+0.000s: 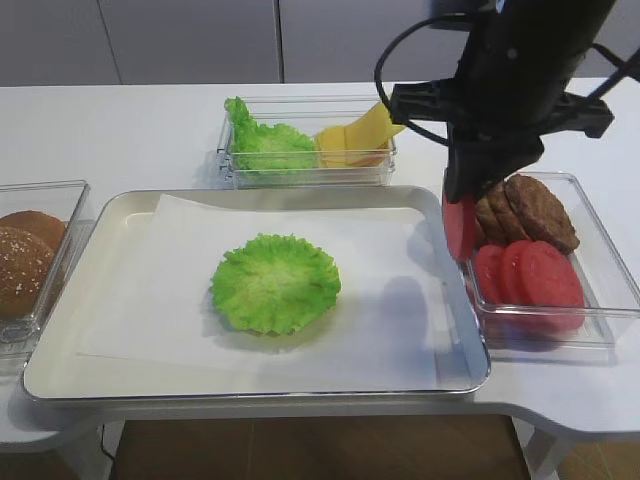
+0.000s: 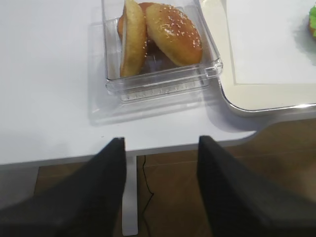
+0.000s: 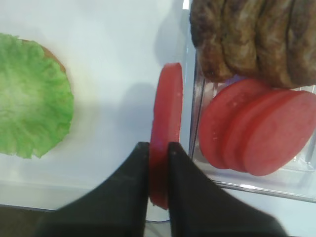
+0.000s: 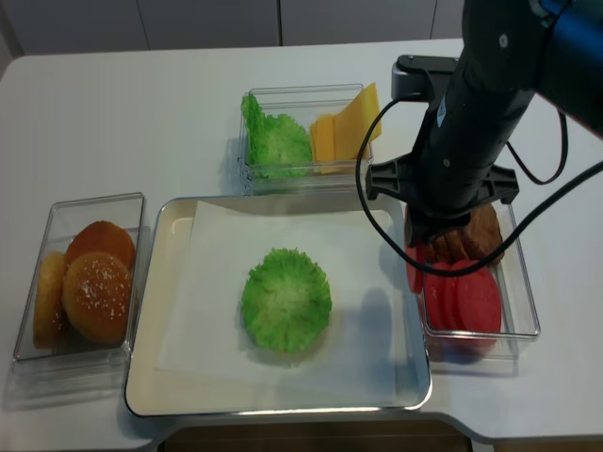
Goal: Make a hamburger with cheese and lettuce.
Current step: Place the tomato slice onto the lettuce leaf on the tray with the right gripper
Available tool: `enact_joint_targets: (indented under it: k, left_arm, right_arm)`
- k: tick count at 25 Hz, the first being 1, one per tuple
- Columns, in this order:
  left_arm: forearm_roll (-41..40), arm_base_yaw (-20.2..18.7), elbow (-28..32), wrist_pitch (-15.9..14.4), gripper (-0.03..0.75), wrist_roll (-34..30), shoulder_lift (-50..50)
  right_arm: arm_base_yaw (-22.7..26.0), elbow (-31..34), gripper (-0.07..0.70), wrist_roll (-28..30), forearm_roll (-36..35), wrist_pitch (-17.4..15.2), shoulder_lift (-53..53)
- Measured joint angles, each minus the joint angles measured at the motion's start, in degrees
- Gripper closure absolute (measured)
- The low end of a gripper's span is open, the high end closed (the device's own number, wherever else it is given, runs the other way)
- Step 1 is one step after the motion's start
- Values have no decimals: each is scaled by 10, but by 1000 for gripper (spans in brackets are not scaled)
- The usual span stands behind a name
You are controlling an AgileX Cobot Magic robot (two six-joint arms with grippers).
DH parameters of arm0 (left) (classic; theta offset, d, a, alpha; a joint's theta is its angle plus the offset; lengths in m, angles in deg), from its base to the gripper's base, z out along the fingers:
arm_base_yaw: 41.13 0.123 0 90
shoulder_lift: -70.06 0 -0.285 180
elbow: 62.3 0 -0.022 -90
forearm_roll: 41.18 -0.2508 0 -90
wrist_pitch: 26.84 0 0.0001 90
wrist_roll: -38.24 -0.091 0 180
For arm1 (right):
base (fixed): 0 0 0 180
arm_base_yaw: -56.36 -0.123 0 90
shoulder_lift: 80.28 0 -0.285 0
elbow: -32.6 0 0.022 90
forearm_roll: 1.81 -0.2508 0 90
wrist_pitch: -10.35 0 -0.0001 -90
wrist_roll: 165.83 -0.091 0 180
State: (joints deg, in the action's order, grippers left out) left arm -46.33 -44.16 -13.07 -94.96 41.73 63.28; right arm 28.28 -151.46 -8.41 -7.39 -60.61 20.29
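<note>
Partly built, by the look of it: on the tray (image 1: 120, 215) sits the hamburger (image 1: 275, 283), so far a low stack topped by a lettuce leaf, with a sliver of brown bun peeking out under its far edge in the right wrist view; no cheese on it yet, no patty, no top bun. Right gripper (image 3: 158, 150) clenched on a tomato slice (image 3: 166, 123), held on edge, hanging over the tray's rim beside the clear bin (image 1: 600, 250) of tomato and patties. Stack well to the left of that gripper and lower; cheese (image 1: 358, 138) beyond it, up and to the left, leaning in the far bin just beside the spare lettuce (image 1: 268, 142). Left gripper (image 2: 160, 148) released, jaws spread and empty, hovering off the table edge with the bun bin (image 2: 163, 79) just ahead of it. Probably left to do: set the tomato down, add cheese, perhaps a patty, close with a bun. Counted: one tomato slice in the grip, three more in the bin; about three or four patties (image 1: 525, 210), overlap making it hard to tell; two or three cheese slices, fanned; spare lettuce one or more leaves, bunched; three bun pieces (image 4: 89, 278) in the realsense view.
</note>
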Motion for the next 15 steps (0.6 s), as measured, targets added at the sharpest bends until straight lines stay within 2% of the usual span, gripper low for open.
enact_joint_targets:
  k: [10, 15]
  left_arm:
    - [0, 0, 0, 0, 363, 0, 0]
    - [0, 0, 0, 0, 363, 0, 0]
  right_arm:
    - [-39, -3, 539, 13, -15, 1, -5]
    - [-39, -3, 540, 27, -22, 35, -5]
